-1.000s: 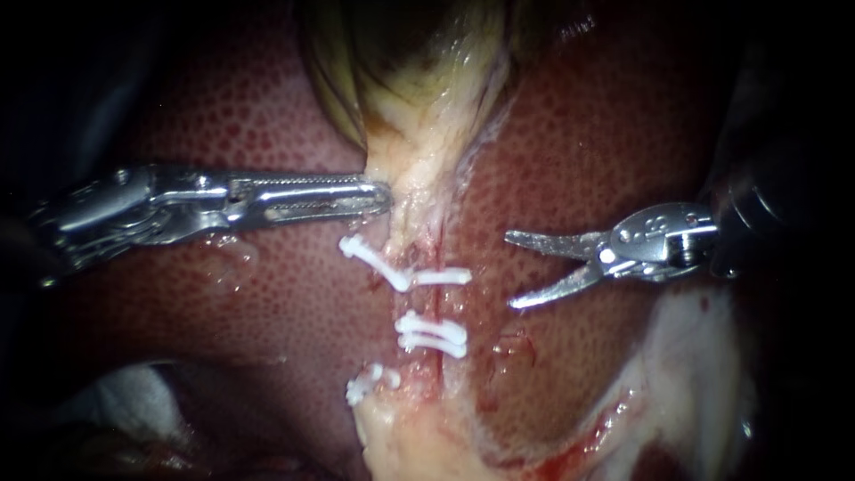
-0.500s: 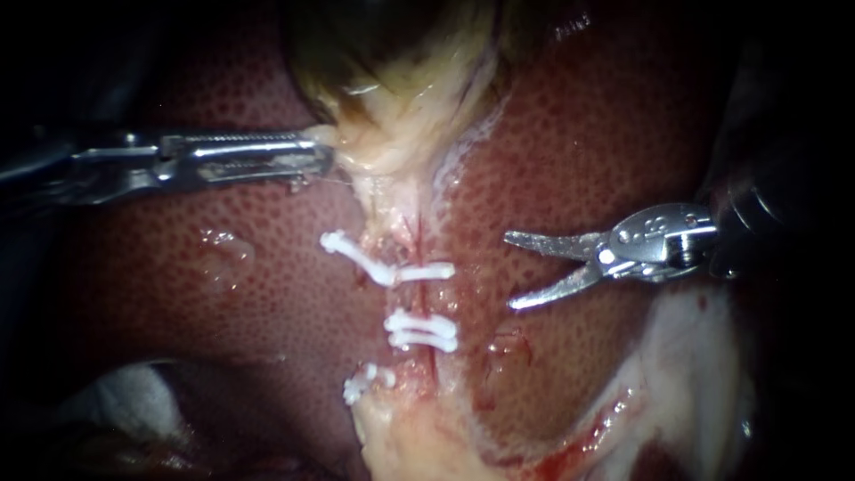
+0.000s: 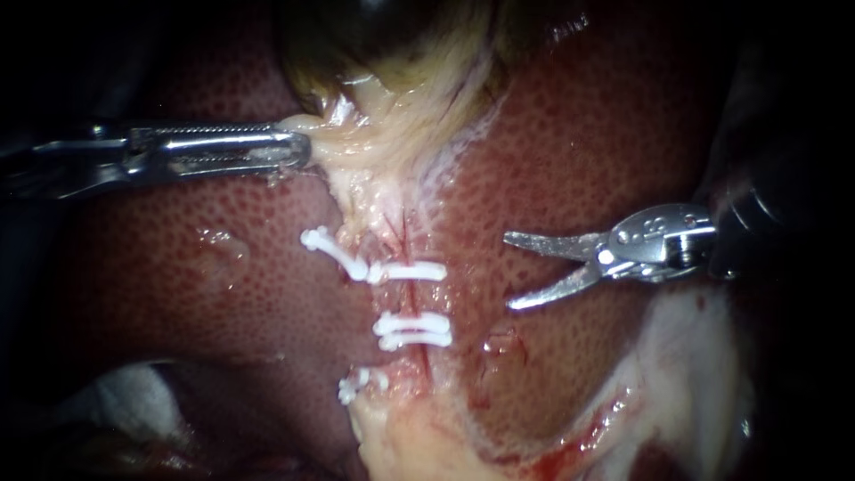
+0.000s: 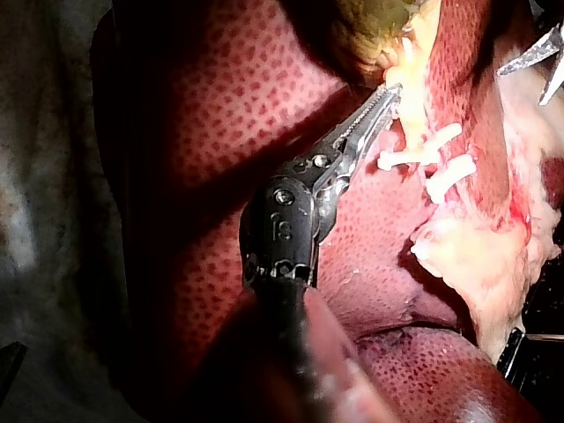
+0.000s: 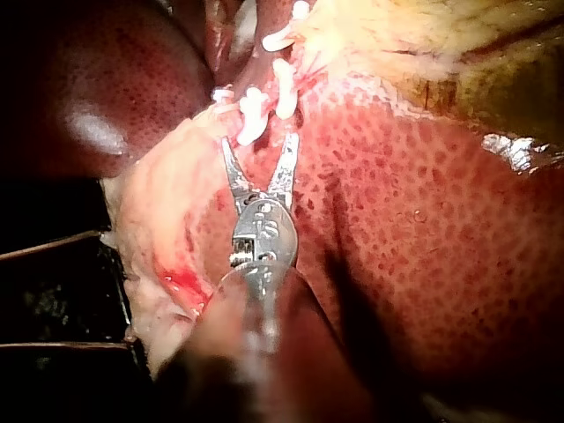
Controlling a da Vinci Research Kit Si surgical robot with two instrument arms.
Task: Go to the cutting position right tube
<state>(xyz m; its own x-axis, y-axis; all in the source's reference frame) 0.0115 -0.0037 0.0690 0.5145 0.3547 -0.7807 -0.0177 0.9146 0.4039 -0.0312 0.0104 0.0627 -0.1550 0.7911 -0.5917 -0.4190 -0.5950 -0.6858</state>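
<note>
Right tube point(image 3: 420, 298), as best I can tell, is the thin red strand in the pale stalk, crossed by one white clip point(image 3: 419, 272) and, further from the gallbladder, a close pair of clips point(image 3: 411, 330). The bare stretch between them is short, and I judge the cut belongs there.

Every place below is given from that tube. The liver point(image 3: 223, 267) lies under it and spreads to both sides. The gallbladder point(image 3: 419, 44) sits at its upper end. My left instrument point(image 3: 303, 150) reaches that end from the side away from my right instrument. Its jaws are pressed almost together, pinching pale tissue at the gallbladder's neck and drawing it sideways. My right instrument point(image 3: 508, 272) hovers over the liver beside the tube, clear of it and roughly level with the bare stretch. Its two blades are spread with nothing between them. Three more clips point(image 3: 334, 252) sit on the tube's far side, seemingly on a neighbouring tube.

Main risks, in order:
- If the left instrument's hold slips or tears, the stalk would spring back and move the target.
- Too low an approach could drag a blade tip across the liver and score it.
- Blades pushed too far past the tube could take in the neighbouring one.
- With so little room, a slight misalignment would set a blade on a clip and could loosen it.
</note>
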